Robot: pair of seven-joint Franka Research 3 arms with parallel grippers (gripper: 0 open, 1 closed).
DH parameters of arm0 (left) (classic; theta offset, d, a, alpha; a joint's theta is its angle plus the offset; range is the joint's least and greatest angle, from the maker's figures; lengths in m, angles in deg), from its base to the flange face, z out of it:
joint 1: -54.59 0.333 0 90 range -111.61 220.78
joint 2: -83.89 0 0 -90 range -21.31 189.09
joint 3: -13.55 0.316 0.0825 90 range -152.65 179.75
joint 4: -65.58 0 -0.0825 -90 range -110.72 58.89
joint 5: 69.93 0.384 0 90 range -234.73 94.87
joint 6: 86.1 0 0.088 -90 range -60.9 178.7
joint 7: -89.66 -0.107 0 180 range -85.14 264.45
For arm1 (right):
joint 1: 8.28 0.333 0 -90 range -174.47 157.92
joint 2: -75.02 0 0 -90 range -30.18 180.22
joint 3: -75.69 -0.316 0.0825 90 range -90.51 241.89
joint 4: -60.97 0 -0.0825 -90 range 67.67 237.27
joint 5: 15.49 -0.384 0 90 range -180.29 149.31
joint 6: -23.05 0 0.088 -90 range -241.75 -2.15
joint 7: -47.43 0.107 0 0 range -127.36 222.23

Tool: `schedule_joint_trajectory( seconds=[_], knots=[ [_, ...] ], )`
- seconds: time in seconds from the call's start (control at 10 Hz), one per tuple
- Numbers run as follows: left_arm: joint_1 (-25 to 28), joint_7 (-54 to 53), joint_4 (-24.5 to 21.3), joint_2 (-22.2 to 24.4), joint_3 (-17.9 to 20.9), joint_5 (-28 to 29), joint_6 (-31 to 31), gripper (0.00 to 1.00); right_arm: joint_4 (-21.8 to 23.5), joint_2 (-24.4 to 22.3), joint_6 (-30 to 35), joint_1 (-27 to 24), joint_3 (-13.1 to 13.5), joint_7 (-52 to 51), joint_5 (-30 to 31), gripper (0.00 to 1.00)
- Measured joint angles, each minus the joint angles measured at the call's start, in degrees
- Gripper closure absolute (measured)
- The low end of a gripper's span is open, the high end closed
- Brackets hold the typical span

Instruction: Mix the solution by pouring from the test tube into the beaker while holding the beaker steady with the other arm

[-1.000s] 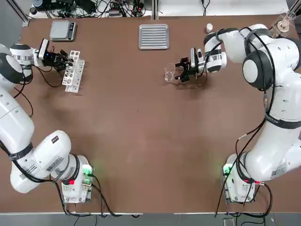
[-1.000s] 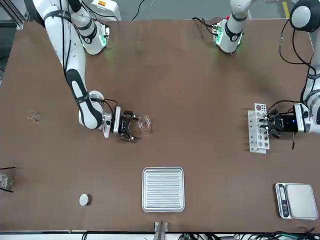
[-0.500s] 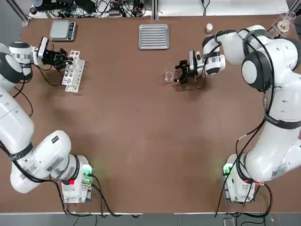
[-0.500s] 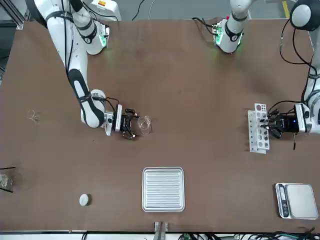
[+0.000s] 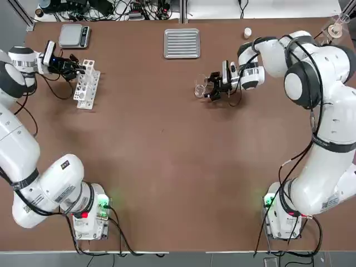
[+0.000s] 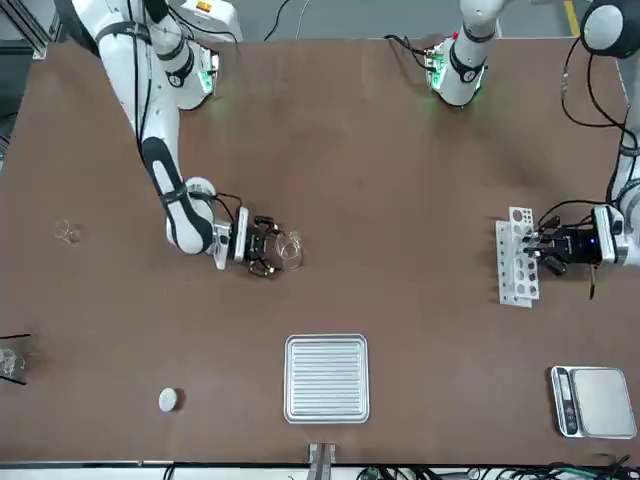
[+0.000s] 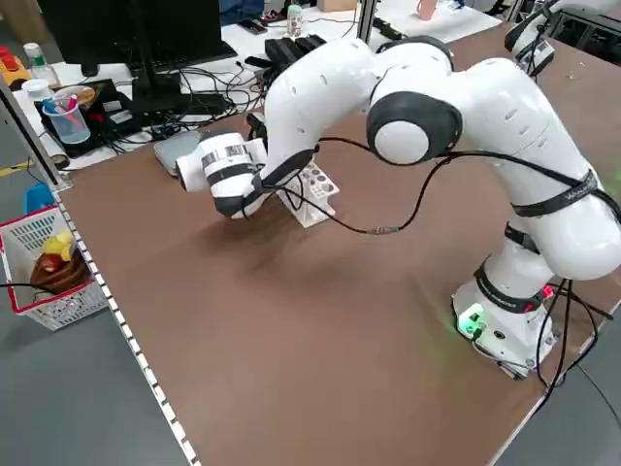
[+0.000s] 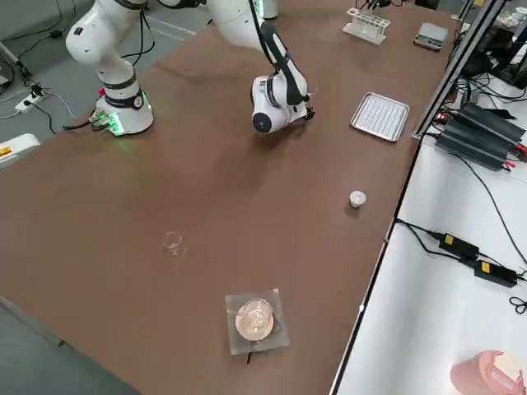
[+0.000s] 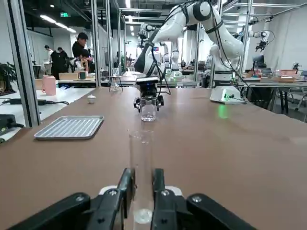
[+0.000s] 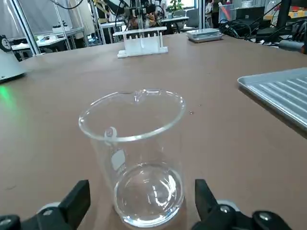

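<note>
Since the earlier frame, your right gripper [image 5: 209,88] has crept closer to the beaker [image 5: 200,88], and your left gripper [image 5: 76,67] has drawn back a little from the rack [image 5: 87,83]. Item, beaker: clear glass, upright on the brown table [image 5: 167,156], below and right of the ribbed metal tray [image 5: 182,43] in the top view; it is empty. Item, right gripper: low to the table, fingers [image 10: 72,203] spread wide, one to each side of the beaker's base and not yet touching the glass. Item, left gripper: at the far left of the table, just beside the white rack; its fingers [image 9: 123,191] are clenched on a clear test tube [image 9: 141,167], which stands upright between them in the wrist view. Item, scale [image 5: 74,35]: near the table's far edge, beyond the rack. Item, small white round object [image 5: 247,33]: far right of the tray. Item, people [image 9: 72,50]: standing in the room well behind the table.
</note>
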Motion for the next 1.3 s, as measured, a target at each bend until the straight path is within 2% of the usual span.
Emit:
schedule_joint_trajectory(
  seconds=[1.0,1.3],
  knots=[
    [0.9,0.8,0.1,5.7,-1.1,-0.4,-3.9,0.78,-0.5,0.8,-0.6,1.8,-0.1,-0.4,-2.7,0.04],
    [0.7,1.4,0.8,7.2,-1.5,-1.2,-3.4,0.78,-1.1,1.2,-0.8,2.5,-0.1,-0.6,-3.7,0.07]
  ],
)
